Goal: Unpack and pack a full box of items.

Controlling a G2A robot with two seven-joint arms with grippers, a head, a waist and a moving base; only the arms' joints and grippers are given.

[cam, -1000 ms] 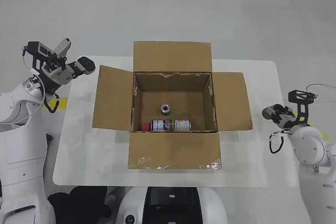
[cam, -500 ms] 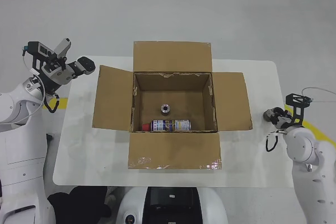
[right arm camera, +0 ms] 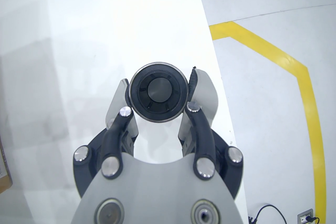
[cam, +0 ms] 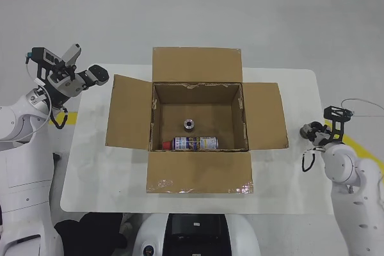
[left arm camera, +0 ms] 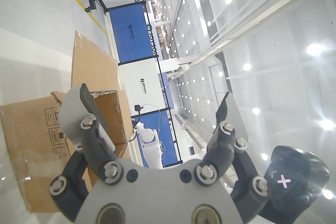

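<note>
L end effector [cam: 97, 75] spread, nothing held, parked beyond left flap of box [cam: 129, 112]. Box open mid-table [cam: 89, 185]; inside, 1 can [cam: 195, 143] laid flat + 1 small round part [cam: 189, 124]. R end effector [right arm camera: 158, 78] pinched on 1 black round cap [right arm camera: 158, 91], over table near right edge. Risk: curved sides are gripped near fingertips only, so a slip is possible, then roll-off past the edge. Count: 1 box, 3 items.

Top view looks down; left wrist view shares the box [cam: 197, 64].

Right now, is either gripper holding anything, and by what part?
The right gripper clamps a round black cylinder across its curved side; the left gripper is open, empty.
</note>
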